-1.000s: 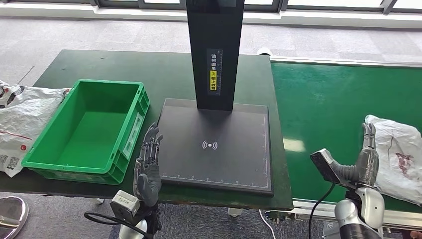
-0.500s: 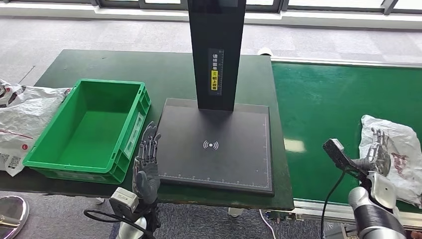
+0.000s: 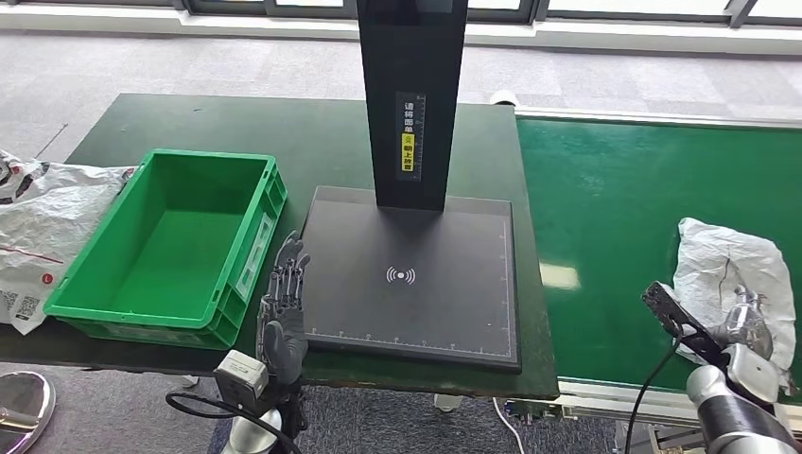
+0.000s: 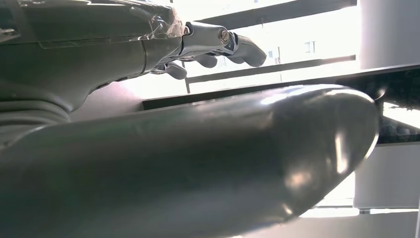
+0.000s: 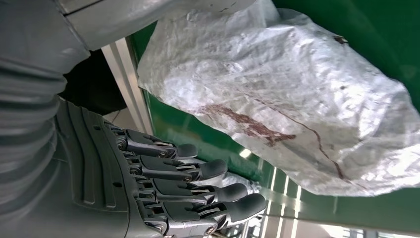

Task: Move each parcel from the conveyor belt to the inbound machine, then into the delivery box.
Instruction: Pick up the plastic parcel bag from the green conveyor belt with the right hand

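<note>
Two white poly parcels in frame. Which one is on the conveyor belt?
The crumpled parcel at the right hand, lying on the conveyor belt. The other parcel lies left of the green box.

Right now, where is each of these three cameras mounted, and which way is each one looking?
Head view: high on the body, looking forward and down at the green plastic crate, black scanner plate and green conveyor belt; both arms rise from below.
Left wrist view: behind the left robot hand, looking past its fingers towards bright windows.
Right wrist view: behind the right robot hand, facing the crinkled white plastic parcel.
Shared: head and right wrist views both show that parcel on the belt.
</note>
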